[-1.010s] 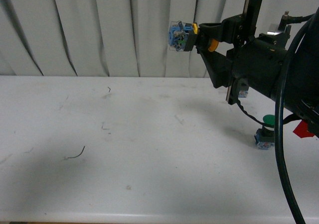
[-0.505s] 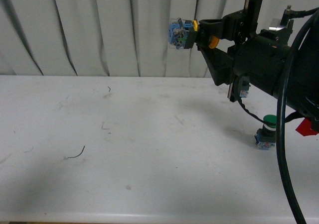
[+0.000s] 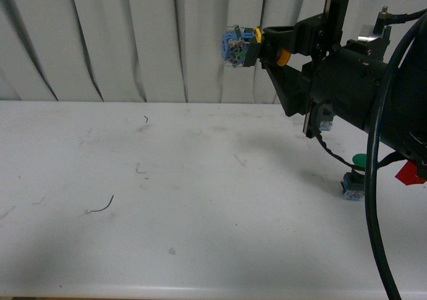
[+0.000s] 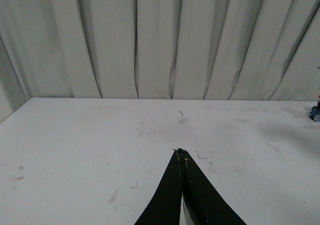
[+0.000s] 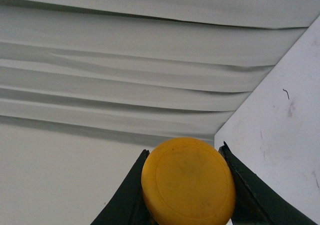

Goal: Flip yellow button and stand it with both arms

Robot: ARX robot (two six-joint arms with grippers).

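Above the table (image 3: 167,200), the right gripper (image 3: 267,47) clamps the yellow button (image 5: 188,182); the left gripper (image 4: 180,152) sits closed, empty

The white, scuffed table (image 3: 200,180) carries a green-capped button (image 3: 354,180), standing upright on its blue-grey block directly beneath the right arm (image 3: 353,87). A thin curled wire scrap (image 3: 101,207) lies well off to that arm's left.
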